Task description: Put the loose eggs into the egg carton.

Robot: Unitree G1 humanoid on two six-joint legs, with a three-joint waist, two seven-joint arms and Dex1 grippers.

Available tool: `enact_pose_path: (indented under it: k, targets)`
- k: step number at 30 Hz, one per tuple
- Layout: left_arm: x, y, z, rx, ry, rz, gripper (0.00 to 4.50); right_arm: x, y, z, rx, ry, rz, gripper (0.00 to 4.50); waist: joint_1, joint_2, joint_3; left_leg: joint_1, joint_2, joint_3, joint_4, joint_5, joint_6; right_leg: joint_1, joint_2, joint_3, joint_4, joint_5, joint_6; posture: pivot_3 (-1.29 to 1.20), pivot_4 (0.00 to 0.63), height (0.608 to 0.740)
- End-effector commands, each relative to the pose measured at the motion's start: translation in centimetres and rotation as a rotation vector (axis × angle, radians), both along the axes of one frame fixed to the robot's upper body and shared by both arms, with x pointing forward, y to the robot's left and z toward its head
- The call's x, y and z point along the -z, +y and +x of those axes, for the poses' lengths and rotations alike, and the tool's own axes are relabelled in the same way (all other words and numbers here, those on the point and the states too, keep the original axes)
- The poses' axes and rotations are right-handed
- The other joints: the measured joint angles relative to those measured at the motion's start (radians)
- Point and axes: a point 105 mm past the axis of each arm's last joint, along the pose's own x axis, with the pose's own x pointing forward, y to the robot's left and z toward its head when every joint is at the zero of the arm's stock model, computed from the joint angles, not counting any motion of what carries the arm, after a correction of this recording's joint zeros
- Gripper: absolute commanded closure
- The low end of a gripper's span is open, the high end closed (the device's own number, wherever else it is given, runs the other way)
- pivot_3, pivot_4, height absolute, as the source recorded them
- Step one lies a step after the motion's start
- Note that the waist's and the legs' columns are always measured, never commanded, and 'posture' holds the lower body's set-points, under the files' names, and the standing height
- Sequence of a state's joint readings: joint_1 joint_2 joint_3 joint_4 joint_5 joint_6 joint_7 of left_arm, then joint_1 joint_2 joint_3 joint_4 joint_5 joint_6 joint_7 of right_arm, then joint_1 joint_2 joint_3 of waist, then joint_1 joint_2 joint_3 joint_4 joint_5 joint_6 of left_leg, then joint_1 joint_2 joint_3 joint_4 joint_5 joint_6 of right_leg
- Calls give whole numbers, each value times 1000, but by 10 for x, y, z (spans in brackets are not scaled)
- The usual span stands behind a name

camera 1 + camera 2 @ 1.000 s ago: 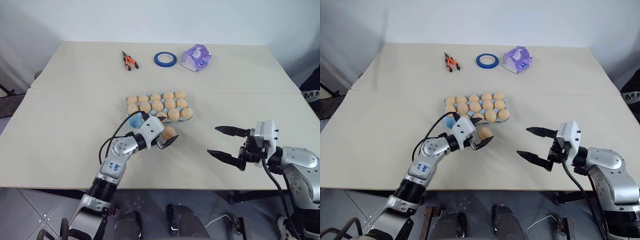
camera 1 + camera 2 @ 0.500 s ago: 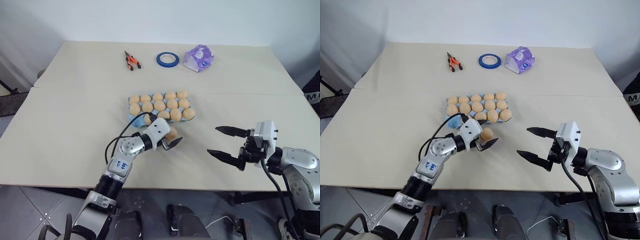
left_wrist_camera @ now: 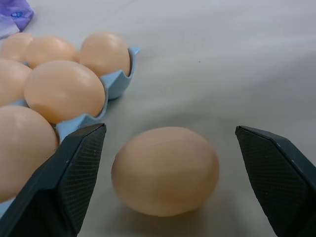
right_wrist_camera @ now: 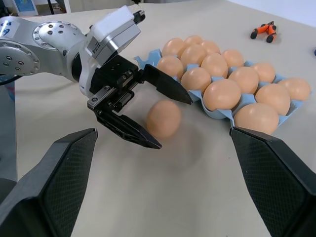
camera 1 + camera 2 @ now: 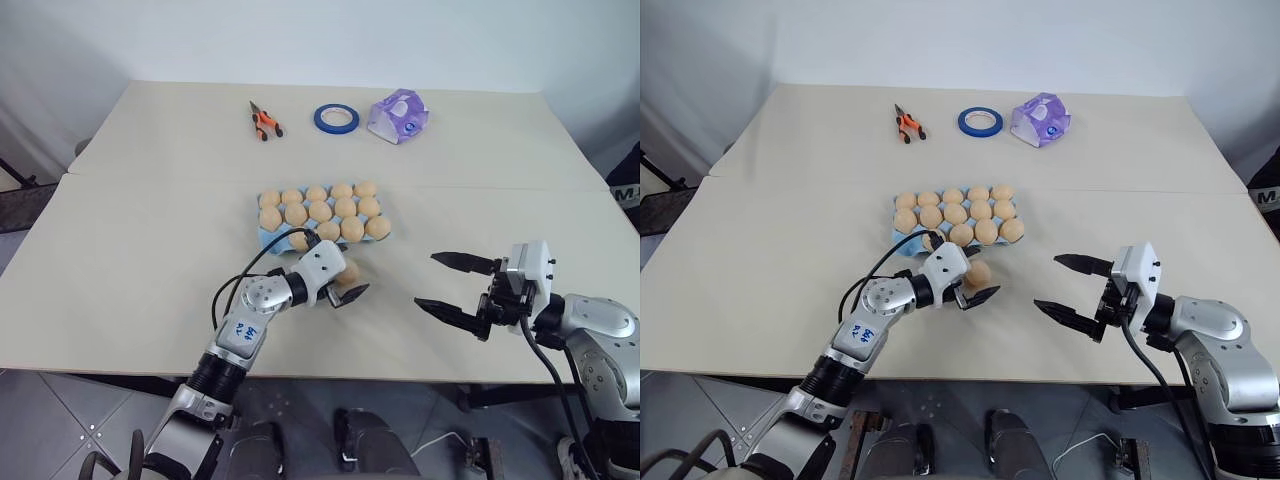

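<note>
At frame centre the left gripper stood spread around a loose egg — seemingly untouching — beside the egg carton; right gripper spread, empty.

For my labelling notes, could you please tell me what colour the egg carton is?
The egg carton is light blue, clearest in the left wrist view.

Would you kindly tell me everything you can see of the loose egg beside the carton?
The loose egg is a smooth, pale orange-tan oval, whole and unmarked, lying on its side on the beige table, just clear of the blue egg carton's near edge. The left gripper is open around it, one black finger on each side, neither touching it.
</note>
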State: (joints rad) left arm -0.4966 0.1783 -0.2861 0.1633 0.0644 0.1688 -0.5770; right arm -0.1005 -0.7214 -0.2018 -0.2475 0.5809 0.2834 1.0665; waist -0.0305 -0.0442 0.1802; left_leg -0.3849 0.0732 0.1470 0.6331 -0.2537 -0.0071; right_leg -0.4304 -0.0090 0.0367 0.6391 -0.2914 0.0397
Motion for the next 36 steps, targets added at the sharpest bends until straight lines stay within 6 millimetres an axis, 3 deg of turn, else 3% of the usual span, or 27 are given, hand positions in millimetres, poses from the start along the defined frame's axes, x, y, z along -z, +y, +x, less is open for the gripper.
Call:
enact_pose_path:
  k: [1,5,9,15,18,21,25,33,36]
  targets:
    - [-5,-3,-2,9,-13,-10,578,-9,-1,-1,3,-44,1,0,0,0,0,0,0,0,0,0,0,0,0,0,0,0,0,0,150,740]
    - [-4,-3,-2,10,-5,-10,1857,-9,-2,0,8,-43,0,0,0,0,0,0,0,0,0,0,0,0,0,0,0,0,0,0,150,740]
    - [-17,2,-3,21,-12,-81,2102,-8,-3,0,13,-42,-2,0,0,0,0,0,0,0,0,0,0,0,0,0,0,0,0,0,150,740]
    - [-69,30,-17,116,-110,-344,2105,-8,-5,-1,18,-40,-3,0,0,0,0,0,1,0,-1,0,0,0,1,-1,0,0,0,0,150,740]
    - [-86,60,-8,1,-136,-410,2105,-8,-5,-1,16,-38,-1,0,-1,0,0,0,1,0,0,0,0,0,0,-1,0,0,0,0,150,740]
    - [-90,86,7,-129,-171,-402,2105,-7,-4,1,11,-36,0,0,-1,0,0,1,1,0,0,0,0,1,0,0,0,0,0,0,150,740]
    - [-79,107,22,-256,-164,-317,2105,-7,0,3,-5,-34,5,0,0,0,0,1,0,0,1,0,0,1,0,0,0,0,0,0,150,740]
    - [-68,106,29,-296,-95,-288,2105,-8,1,6,-10,-37,5,0,2,0,0,0,0,0,-1,0,0,0,0,-1,-1,0,1,0,150,740]
    - [-66,106,28,-298,-87,-282,1179,-8,1,5,-10,-37,4,0,1,0,0,0,0,0,-1,-1,0,0,0,-1,-1,0,1,0,150,740]
